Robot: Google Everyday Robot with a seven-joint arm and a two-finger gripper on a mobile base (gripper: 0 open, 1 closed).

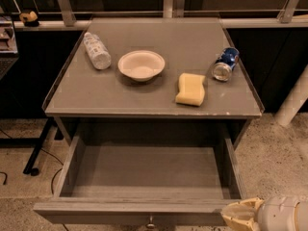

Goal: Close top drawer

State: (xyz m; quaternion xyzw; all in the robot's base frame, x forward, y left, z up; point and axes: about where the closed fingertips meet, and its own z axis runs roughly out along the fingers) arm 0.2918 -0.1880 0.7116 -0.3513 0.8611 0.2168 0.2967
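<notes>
The top drawer of the grey table is pulled wide open toward me, and its inside is empty. Its front panel runs along the bottom of the view, with the small metal knob just showing at the bottom edge. My gripper, with cream-coloured fingers on a white wrist, is at the bottom right, at the right end of the drawer's front panel.
On the table top lie a plastic bottle, a white bowl, a yellow sponge and a blue can on its side. A white post stands to the right. Cables and a stand foot are on the floor at left.
</notes>
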